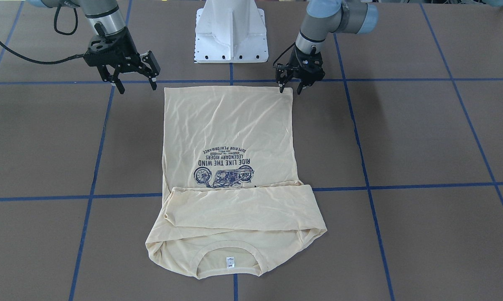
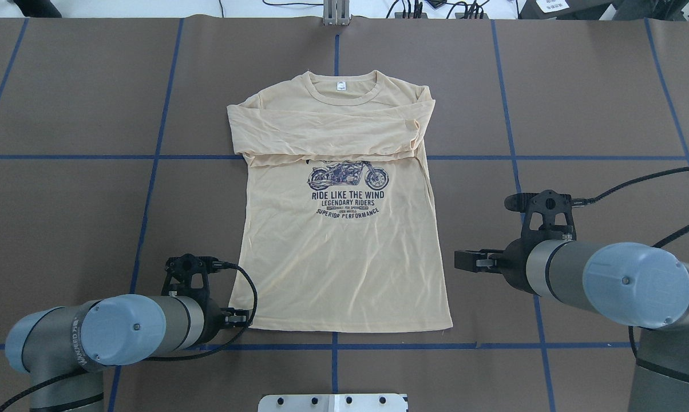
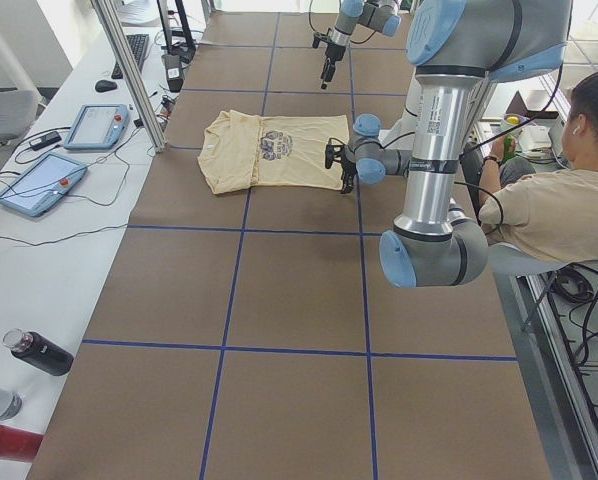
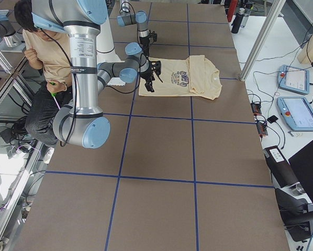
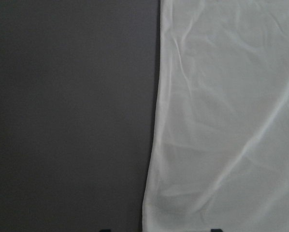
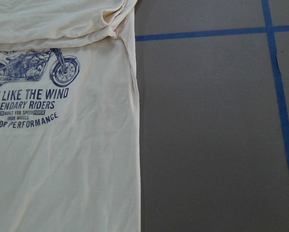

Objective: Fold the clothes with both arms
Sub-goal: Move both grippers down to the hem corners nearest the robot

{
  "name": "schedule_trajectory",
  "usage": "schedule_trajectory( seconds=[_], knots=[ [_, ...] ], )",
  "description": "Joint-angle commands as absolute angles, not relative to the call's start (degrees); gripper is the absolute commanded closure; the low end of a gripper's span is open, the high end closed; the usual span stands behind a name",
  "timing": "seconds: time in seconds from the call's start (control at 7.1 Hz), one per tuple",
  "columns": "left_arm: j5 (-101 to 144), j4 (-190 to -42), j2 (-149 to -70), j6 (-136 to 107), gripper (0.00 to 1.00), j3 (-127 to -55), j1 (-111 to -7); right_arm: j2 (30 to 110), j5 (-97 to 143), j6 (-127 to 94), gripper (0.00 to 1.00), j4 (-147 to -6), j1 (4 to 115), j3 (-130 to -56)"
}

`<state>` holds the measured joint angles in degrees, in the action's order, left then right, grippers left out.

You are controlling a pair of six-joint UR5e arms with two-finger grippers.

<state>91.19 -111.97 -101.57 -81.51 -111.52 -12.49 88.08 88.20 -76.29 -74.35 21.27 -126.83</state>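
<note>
Lying flat on the table [image 1: 422,138], the T-shirt [image 1: 230,121] had sleeves [image 1: 243,207] folded across; left gripper [image 1: 290,89] stood about two-thirds open at its hem corner, right gripper [image 1: 138,88] spread wide.

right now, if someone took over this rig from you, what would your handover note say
Left gripper: open, straddling the near corner of the T-shirt at its hem; nothing gripped.
Right gripper: open, beside the other hem corner, off the cloth.
T-shirt: flat on the table, print up, neck away from the robot.
Done: both sleeves folded across the chest.
Left: probably grasp both hem corners and fold the body toward the neck.
</note>
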Motion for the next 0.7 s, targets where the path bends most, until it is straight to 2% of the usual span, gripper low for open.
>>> schedule_trajectory(
  seconds=[0.0,0.14,0.42,0.56],
  knots=[
    [91.23,-111.97,-101.6,-81.56,0.48,-111.36,-12.3,88.07,88.24,-76.29,0.0,-74.36,21.27,-126.83],
    [91.32,-111.97,-101.69,-81.48,0.6,-111.44,-12.3,88.07,88.24,-76.2,0.0,-74.36,21.27,-126.83],
    [91.32,-111.89,-101.87,-81.65,1.0,-111.53,-12.39,88.07,88.16,-76.2,0.0,-74.36,21.27,-126.74],
    [91.06,-111.88,-101.69,-81.65,1.0,-111.53,-12.39,88.07,88.24,-76.2,0.0,-74.36,21.27,-126.74]
  ],
)
